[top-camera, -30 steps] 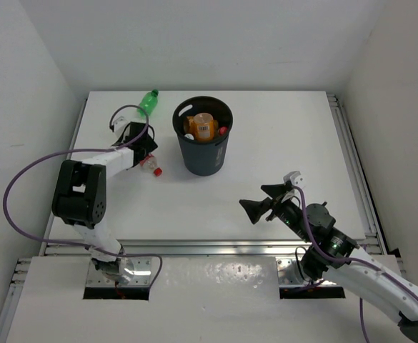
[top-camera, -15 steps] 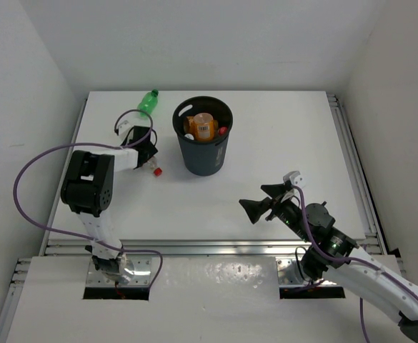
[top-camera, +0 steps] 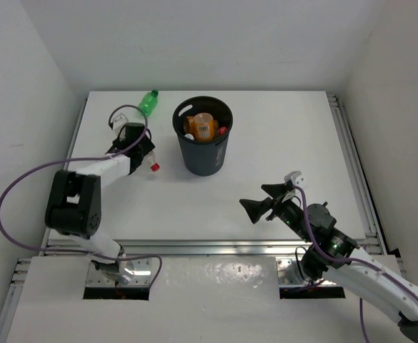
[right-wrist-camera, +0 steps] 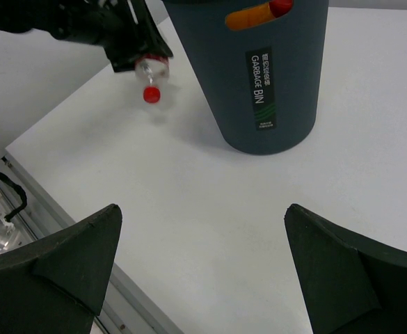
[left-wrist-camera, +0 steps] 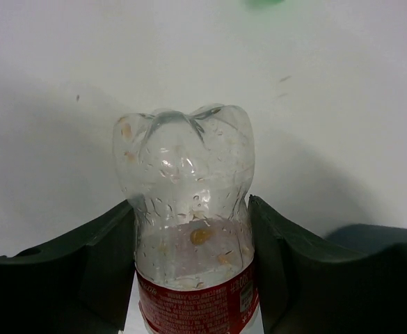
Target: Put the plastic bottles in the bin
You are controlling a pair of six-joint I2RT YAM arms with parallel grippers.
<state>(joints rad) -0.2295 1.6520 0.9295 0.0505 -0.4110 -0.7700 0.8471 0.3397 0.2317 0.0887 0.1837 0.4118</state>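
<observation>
Top external: left tool [top-camera: 145, 158] outstretched

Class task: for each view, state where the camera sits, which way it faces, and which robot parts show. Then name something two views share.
Top: above, behind the bases, looking down at table, bin, both arms.
Left wrist: on the left gripper, facing along its fingers shut on the clear bottle.
Right wrist: facing the bin between open fingers.
Shared: the clear bottle, all three views.
</observation>
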